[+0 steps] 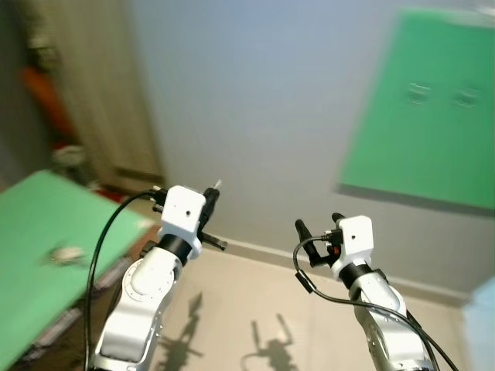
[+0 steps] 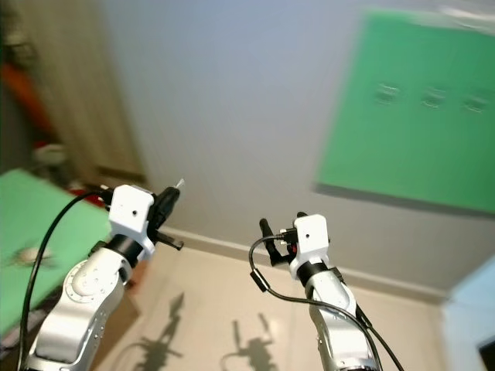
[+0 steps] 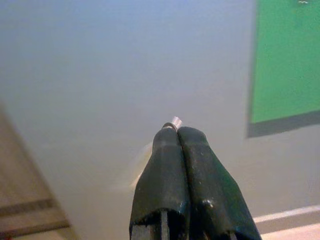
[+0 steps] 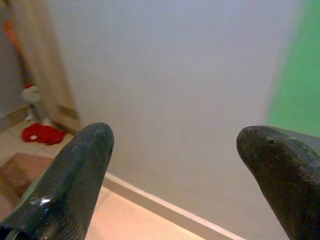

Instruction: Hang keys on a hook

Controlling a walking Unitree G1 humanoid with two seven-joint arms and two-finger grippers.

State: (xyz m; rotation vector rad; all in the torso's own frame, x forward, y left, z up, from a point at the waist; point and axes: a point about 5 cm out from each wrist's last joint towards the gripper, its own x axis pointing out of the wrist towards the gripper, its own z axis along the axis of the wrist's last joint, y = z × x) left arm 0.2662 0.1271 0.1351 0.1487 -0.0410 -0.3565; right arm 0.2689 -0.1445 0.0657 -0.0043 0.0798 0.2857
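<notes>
Green board [image 1: 429, 116] mounted high on the wall, up and right of both grippers, blurred hooks [image 1: 419, 93] on it. Left gripper [image 3: 172, 131] pinched shut on a silvery sliver, likely the keys [image 3: 175, 121], carried clear for hanging. Right gripper [image 4: 175, 145] spread wide, empty.

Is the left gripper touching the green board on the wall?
Apart. In the left eye view the left gripper is raised before the bare wall, with wall showing between it and the green board.
</notes>
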